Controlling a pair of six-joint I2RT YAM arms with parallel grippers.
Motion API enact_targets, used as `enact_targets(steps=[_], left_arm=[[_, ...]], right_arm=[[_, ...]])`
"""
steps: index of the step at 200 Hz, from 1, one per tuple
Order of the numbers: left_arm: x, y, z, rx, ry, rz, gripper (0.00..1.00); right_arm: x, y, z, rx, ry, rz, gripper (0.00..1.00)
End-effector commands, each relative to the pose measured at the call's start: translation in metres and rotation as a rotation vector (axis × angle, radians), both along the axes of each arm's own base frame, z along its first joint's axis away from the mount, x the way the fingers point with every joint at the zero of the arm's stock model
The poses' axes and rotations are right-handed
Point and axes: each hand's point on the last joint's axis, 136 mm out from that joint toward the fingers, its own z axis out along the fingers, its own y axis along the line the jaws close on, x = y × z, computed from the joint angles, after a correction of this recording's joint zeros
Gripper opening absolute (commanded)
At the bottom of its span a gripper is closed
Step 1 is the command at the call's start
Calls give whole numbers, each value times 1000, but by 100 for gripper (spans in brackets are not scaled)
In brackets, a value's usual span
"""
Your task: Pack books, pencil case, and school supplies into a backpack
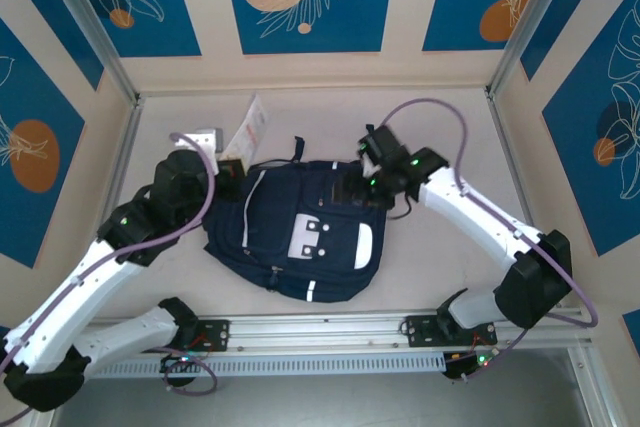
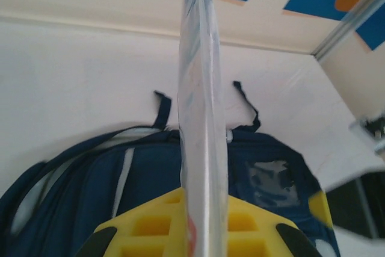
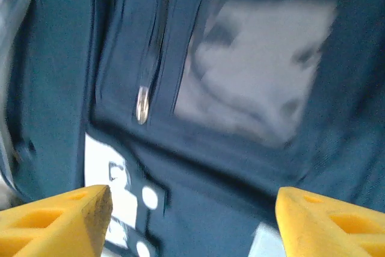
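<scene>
While the left gripper (image 1: 230, 173) pinches the school supplies (image 1: 247, 129), jaws pressed tight on the packet's near end, the packet stands on edge just off the backpack's (image 1: 300, 237) far-left corner, pointing at the table's (image 1: 450, 127) far edge. Backpack lies flat mid-table, front up, white patch (image 1: 307, 239) showing. Right gripper (image 1: 358, 185) hovers over the backpack's far-right part, jaws spread, nothing between them. Zipper pull (image 3: 142, 103) and a pale pocket window (image 3: 258, 70) sit beyond its yellow fingers (image 3: 54, 218).

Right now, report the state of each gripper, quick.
Left gripper: closed on the thin packet.
Right gripper: open, empty, over the backpack.
</scene>
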Motion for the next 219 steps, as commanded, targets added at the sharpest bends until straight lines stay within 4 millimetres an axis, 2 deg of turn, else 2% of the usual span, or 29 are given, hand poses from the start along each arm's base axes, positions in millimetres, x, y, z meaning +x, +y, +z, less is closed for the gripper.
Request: enact_targets(steps=[1,21,34,43,61,79,94,126,167,179,194,219], left_arm=[[-13,31,-19,54,61,95,0],[-19,38,-16,48,61,109,0],[-19,36,-15,41,66,104,0],[-18,33,-14,30,69,96,0],[-16,26,-10,4,71,75,0],[-14,23,-3,-2,66,70,0],[-12,26,3,11,53,84,0],[-11,48,19,35,7,184,0],[-12,54,29,29,-26,212,0],[-12,53,28,28,-23,207,0],[-12,51,28,23,-21,197,0],[-13,50,29,24,-24,186,0]], right_arm=[[-41,-9,-15,-94,51,71,71],[-64,2,-31,-128,84,128,62],[-74,15,-39,-123,123,181,44],[-78,24,-41,-125,132,212,36],[-76,38,-35,-141,91,263,13],[-69,51,-18,-145,25,311,0],[-63,62,-8,-125,3,320,0],[-62,112,-3,53,50,386,0],[-48,178,-18,115,163,427,0],[-42,183,-33,62,177,422,0],[-36,179,-60,-32,213,422,0],[-39,150,-94,-126,286,393,0]])
